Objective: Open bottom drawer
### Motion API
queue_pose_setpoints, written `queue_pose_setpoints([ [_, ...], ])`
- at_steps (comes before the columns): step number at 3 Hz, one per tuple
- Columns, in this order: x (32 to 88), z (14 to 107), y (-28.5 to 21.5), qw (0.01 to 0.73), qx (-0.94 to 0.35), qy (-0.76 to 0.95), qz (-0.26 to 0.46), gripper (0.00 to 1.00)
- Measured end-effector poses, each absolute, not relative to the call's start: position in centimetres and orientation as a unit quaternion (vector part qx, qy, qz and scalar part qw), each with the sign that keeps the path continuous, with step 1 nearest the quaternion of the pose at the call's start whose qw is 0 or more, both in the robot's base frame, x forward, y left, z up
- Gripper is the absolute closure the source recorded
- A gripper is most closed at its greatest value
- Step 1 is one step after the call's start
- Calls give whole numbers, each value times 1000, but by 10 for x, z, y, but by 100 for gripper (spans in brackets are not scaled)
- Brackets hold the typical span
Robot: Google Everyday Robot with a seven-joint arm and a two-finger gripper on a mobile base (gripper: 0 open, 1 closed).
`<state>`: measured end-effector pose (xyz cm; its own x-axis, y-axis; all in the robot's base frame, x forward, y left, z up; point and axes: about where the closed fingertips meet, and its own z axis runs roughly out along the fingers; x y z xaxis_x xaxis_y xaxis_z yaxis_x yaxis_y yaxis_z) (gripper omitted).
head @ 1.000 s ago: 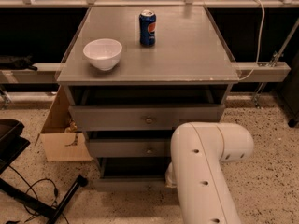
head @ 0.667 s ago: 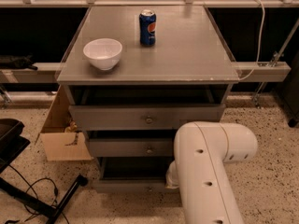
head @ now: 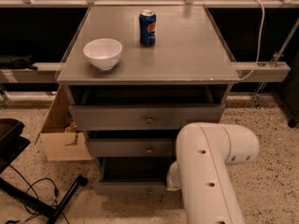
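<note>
- Bottom drawer [head: 124, 188], flat grey front with small round metal knob [head: 149, 190], lowest of three in the grey metal cabinet [head: 70, 97]: it sits further out than 1.0 s ago, and a dark strip of open interior shows above the front.
- Big white robot arm [head: 210, 171] has shifted slightly right since the earlier frames and still covers the cabinet's lower right corner.
- White round bowl [head: 103, 53] and blue soda can [head: 147, 28] on the grey worktop [head: 187, 50] are unchanged, with the can upright and the bowl well left of it.
- Gripper [head: 172, 177]: only a pale stub shows at the arm's lower left edge, and the rest is hidden behind the arm. Whether it is open or closed is not visible.
- That stub sits just at the right end of the bottom drawer front, right of the knob. Contact with the drawer is hidden.
- Middle grey drawer [head: 126, 148] and the wider top grey drawer [head: 117, 117] each stand a little way out, same as before.
- Brown cardboard box [head: 63, 143] is on the speckled floor [head: 266, 171], touching the cabinet's left side.
</note>
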<state>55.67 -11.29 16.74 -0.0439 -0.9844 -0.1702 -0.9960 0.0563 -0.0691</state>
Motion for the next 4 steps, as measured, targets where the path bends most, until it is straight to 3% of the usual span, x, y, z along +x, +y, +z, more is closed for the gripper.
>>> queue_pose_setpoints([
  [4, 533, 172, -117, 71, -684, 724, 55, 100],
])
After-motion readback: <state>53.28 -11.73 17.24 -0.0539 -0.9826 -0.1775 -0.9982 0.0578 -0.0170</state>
